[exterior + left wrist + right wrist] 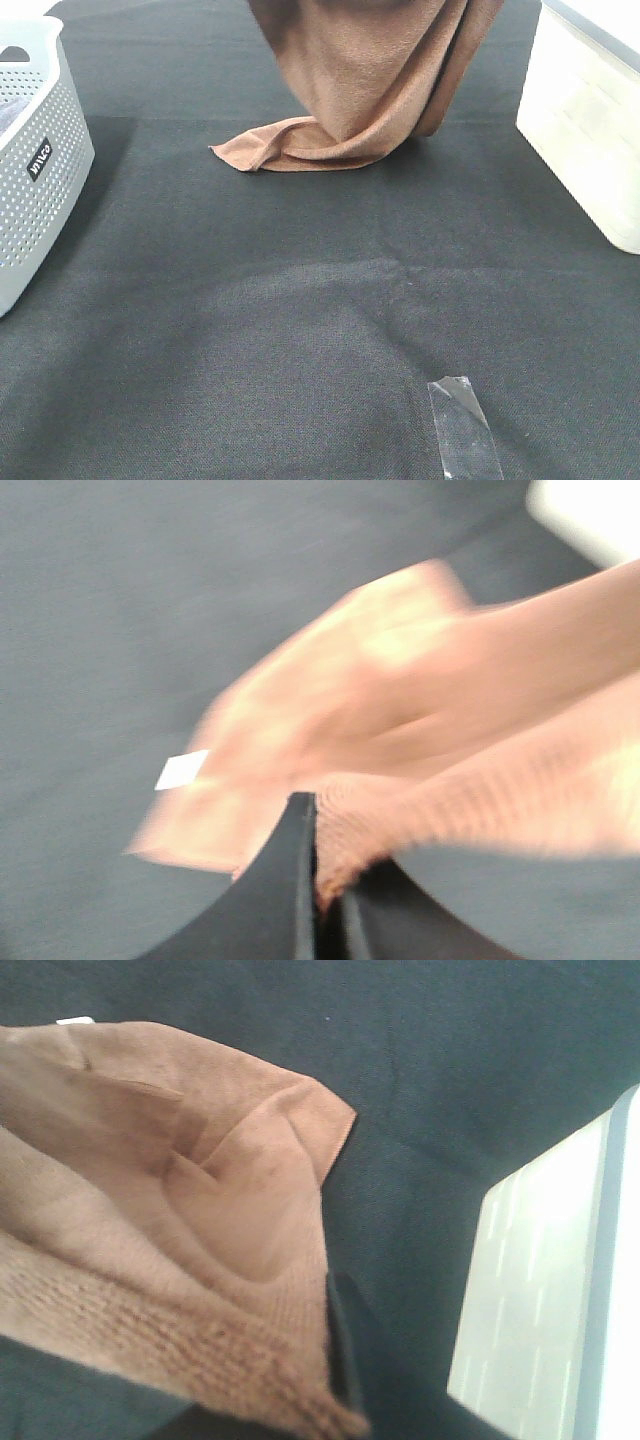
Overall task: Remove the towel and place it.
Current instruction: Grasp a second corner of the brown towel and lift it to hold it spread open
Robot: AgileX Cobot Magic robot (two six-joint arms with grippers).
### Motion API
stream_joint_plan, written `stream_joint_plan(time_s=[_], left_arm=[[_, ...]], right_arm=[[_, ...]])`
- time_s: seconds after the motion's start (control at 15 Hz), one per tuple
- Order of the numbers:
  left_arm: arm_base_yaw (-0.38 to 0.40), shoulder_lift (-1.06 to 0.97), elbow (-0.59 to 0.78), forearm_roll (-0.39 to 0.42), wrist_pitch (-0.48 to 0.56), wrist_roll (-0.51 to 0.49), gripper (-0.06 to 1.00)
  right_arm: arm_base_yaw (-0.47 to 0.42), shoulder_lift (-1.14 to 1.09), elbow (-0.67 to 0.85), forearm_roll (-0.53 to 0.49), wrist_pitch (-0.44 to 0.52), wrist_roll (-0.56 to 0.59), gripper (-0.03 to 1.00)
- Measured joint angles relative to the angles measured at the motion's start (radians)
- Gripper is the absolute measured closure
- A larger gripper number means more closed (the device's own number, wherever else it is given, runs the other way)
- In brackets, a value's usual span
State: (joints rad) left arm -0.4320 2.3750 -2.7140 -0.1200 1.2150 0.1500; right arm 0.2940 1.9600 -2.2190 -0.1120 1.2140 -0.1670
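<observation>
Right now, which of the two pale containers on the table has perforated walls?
The white plastic basket at the left, dotted with holes and bearing a black label; the cream rectangular bin at the right is solid-walled.

Bg is basically one tabletop under a dark grey woven cloth [150, 330], a bit wrinkled w/ a soft crease [400, 270] running across the middle. Left edge: white plastic basket [40, 200], perforated sides, small black label [39, 158] w/ white text, can't read it tbh. Right edge: pale cream box [585, 130], smooth sides, pretty blown out by the light. Near the front there's a strip of clear tape [463, 428] stuck on the cloth. Lighting's bright and even, shadows soft.
</observation>
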Motion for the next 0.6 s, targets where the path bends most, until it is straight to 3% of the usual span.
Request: stream_joint_plan(time_s=[0.13, 0.4, 0.47, 0.53, 0.6], left_arm=[[0.000, -0.084, 0.155, -0.052, 0.000, -0.009, 0.94], [0.000, -0.396, 0.672, -0.062, -0.003, 0.016, 0.94], [-0.001, -0.432, 0.739, -0.067, -0.003, 0.027, 0.94], [-0.005, -0.557, 0.913, -0.074, -0.007, 0.057, 0.94], [-0.006, -0.600, 0.968, -0.074, -0.009, 0.063, 0.94]], right_arm=[[0.000, -0.104, 0.088, 0.042, 0.000, 0.004, 0.97], [0.000, -0.303, 0.348, 0.066, 0.004, 0.028, 0.97], [0.000, -0.324, 0.374, 0.073, 0.006, 0.030, 0.97], [0.000, -0.383, 0.468, 0.112, 0.008, 0.048, 0.97], [0.000, -0.421, 0.523, 0.138, 0.008, 0.052, 0.97]])
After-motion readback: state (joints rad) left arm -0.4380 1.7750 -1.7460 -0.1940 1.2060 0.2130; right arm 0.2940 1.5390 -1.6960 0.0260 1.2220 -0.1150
